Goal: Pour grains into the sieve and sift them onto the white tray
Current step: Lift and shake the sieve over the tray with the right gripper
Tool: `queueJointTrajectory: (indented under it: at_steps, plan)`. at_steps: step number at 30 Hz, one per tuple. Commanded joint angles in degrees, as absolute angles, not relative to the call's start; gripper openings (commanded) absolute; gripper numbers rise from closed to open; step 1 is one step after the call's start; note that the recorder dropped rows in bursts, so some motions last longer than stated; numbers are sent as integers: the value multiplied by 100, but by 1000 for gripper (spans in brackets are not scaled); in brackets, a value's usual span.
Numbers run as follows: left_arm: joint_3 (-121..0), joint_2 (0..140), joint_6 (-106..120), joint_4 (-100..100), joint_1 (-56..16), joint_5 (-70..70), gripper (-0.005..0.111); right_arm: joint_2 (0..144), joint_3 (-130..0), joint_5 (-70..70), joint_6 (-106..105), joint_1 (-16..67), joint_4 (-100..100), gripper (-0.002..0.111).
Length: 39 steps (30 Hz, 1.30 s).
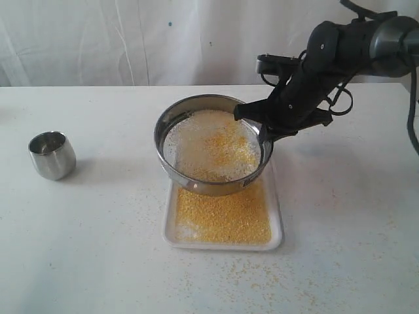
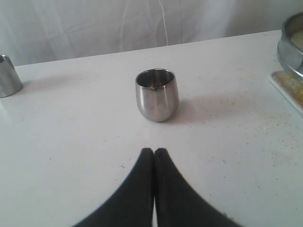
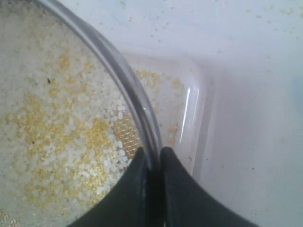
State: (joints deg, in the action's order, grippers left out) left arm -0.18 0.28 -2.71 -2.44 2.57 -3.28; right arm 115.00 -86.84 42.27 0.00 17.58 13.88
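Observation:
The round steel sieve hangs tilted above the white tray. My right gripper is shut on its rim at the right side. Inside the sieve lie pale coarse bits mixed with some yellow grains. A bed of fine yellow grains covers the tray under it. My left gripper is shut on nothing, well above the table and pointing at a small steel cup. The left arm does not show in the exterior view.
The steel cup stands upright at the left of the table. A second steel cup shows at the edge of the left wrist view. Spilled grains dot the table around the tray. A white curtain hangs behind.

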Motion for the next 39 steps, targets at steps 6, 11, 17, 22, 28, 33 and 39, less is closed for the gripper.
queueJointTrajectory:
  at_steps: [6, 11, 17, 22, 28, 33, 39]
  plan:
    - [0, 0, -267, -197, 259, -299, 0, 11345, -8723, 4436, 210, 1727, 1435, 0]
    - [0, 0, -267, -197, 259, -299, 0, 11355, -8723, 5163, -51, 1764, 1438, 0]
    - [0, 0, -267, -197, 259, -299, 0, 11255, -8735, 5283, 331, 1714, 1619, 0]
    - [0, 0, -267, -197, 259, -299, 0, 11267, -8721, 4618, 0, 1755, 1312, 0]
    - [0, 0, -267, -197, 259, -299, 0, 11217, -8717, 5832, 257, 1741, 1689, 0]
    - [0, 0, -267, -197, 259, -299, 0, 11243, -8641, 4689, -196, 1773, 1387, 0]
    - [0, 0, -267, -197, 259, -299, 0, 11214, -8653, 5991, 183, 1812, 1486, 0]
